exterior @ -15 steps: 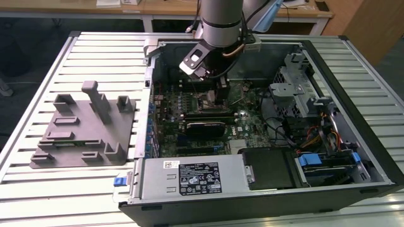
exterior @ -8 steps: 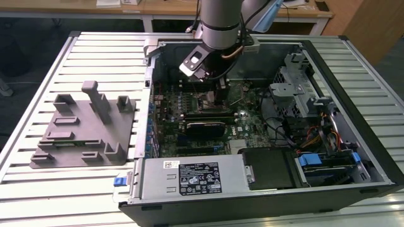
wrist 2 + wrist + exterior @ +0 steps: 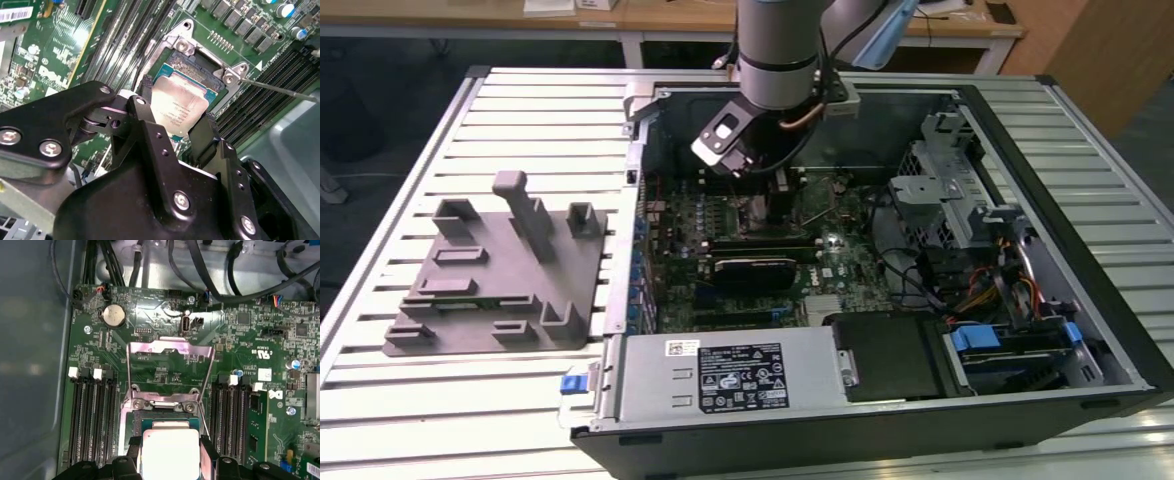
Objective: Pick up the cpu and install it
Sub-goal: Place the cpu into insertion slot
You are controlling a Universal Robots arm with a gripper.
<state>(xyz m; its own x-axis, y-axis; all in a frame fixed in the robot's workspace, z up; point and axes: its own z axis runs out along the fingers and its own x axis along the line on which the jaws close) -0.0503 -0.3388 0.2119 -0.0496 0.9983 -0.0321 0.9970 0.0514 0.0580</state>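
Nearest the wrist, the matte black gripper [image 3: 177, 101], studded with bright screw heads, has its two slim fingers [image 3: 202, 137] clamped on opposite edges of the cpu [image 3: 182, 107]. The cpu is a small flat square with a brushed silver lid and a teal-green rim. It sits directly over the open socket [image 3: 205, 62], whose silvery steel frame is held by round-headed screws at its corners. I cannot tell whether its underside already rests in the socket. A thin wire lever [image 3: 280, 89] runs out from the frame's corner. In the first wrist view the socket's polished load plate [image 3: 167, 352] stands flipped back beyond the cpu, catching a pinkish sheen. Rows of long black memory slots [image 3: 92, 415] flank it on both sides. Further on lie a round coin battery [image 3: 113, 315] and the green motherboard [image 3: 250, 340], dense with tiny components. In the exterior view the grey-jointed arm [image 3: 774, 50] reaches down into the open black computer case [image 3: 1121, 340], which lies on its side. A boxy grey metal power supply [image 3: 720, 375] sits at the case's near edge. On the exterior view's left, a grey moulded holder [image 3: 494, 270] with upright posts rests on the ribbed aluminium bench [image 3: 454, 400].
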